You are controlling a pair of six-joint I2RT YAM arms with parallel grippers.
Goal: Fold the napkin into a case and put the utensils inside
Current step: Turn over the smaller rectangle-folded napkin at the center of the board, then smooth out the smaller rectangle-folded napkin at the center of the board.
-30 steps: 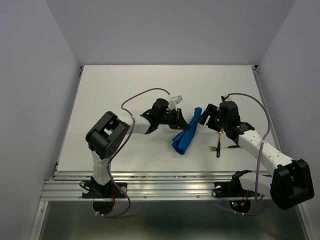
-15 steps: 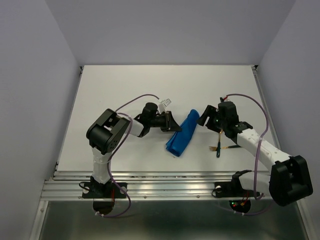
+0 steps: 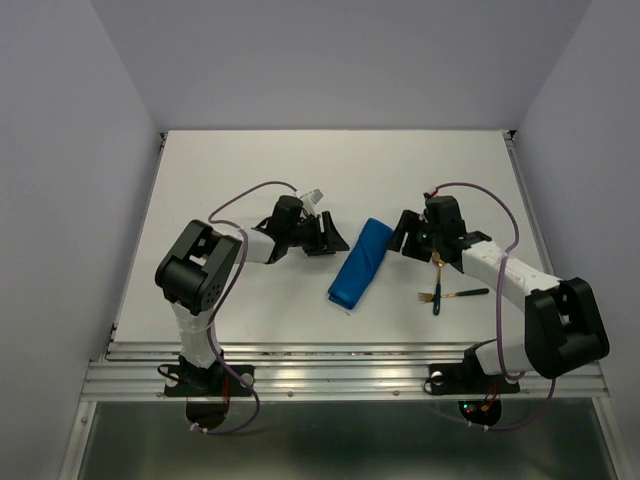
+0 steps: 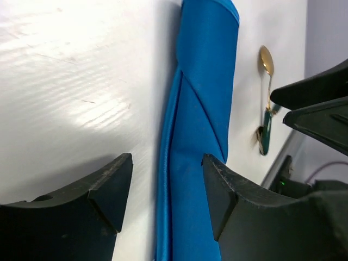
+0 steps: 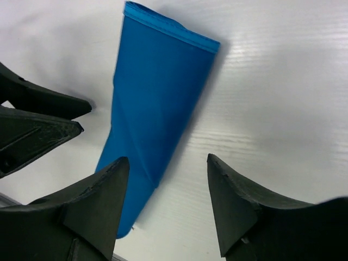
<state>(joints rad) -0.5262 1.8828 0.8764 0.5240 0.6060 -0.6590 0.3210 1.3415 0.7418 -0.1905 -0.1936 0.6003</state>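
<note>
Moved: left gripper (image 3: pixel 333 238) has released the napkin (image 3: pixel 358 265) and drawn back left.
Left gripper: jaws apart, empty.
Right gripper (image 3: pixel 402 236): jaws apart, empty, beside the cloth's far end.
Napkin: narrow folded strip, flat between both grippers.
Utensils: spoon (image 3: pixel 437 283) and fork (image 3: pixel 458 294) crossed, right of napkin.

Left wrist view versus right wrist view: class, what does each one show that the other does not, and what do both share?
Only the left wrist view shows the spoon, lying apart from the napkin, and the right gripper at the frame's right edge. Only the right wrist view shows the left gripper at its left edge. Both show the folded blue napkin lying flat on the white table, seen between that camera's own open fingers, with nothing gripped.
</note>
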